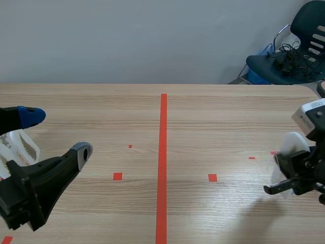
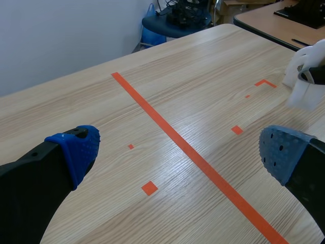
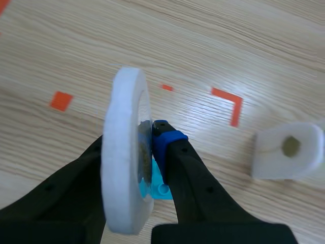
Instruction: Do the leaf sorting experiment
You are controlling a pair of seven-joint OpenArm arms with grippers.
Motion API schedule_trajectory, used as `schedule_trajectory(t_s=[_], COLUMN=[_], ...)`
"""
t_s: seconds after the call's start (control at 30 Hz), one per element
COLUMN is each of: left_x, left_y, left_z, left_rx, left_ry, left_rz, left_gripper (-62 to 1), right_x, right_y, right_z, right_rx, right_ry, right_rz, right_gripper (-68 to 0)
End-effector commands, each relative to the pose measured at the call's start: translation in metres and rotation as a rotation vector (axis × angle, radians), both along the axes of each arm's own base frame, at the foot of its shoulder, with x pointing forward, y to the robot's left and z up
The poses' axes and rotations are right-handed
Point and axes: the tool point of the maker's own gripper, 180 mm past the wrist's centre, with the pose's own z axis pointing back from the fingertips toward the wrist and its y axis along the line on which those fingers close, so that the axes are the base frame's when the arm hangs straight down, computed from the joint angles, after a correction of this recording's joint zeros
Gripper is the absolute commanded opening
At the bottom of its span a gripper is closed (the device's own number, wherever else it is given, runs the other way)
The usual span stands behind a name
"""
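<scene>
My right gripper [image 3: 147, 145] is shut on a white foam disc [image 3: 123, 168], held upright and edge-on between the fingers, above the table's right side. The scene view shows the same disc [image 1: 290, 149] in the right gripper [image 1: 293, 165]. A white foam block [image 3: 287, 150] with a round leaf in its face lies on the table ahead of it, to one side. A small cyan piece [image 3: 161, 187] shows under the fingers. My left gripper [image 1: 56, 133] hangs open over the table's left side, nothing between its blue pads [image 2: 78, 147]. I see leaves set in white pieces.
White pieces with leaves in them lie at the table's left edge beside the left arm. A long orange-red tape line [image 1: 163, 162] runs down the middle of the wooden table [image 1: 213, 117]. A dark chair [image 1: 294, 48] with cables on it stands beyond the far right corner.
</scene>
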Motion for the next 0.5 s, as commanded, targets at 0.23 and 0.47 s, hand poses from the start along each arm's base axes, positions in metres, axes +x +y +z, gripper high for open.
schedule_trajectory(t_s=[0.23,0.47], left_x=[0.000,0.000], left_y=[-0.001,-0.001], left_z=[0.007,0.007], left_rx=[-0.023,-0.023], left_ry=[-0.020,-0.020], left_rz=[0.003,0.003], left_gripper=[1.4,1.4], right_x=[0.024,0.039], right_y=[-0.040,-0.068], right_z=[0.005,-0.019], right_rx=[0.088,0.156], right_ry=[-0.073,-0.041], right_rz=[-0.132,-0.236], right_gripper=[-65.8,-65.8])
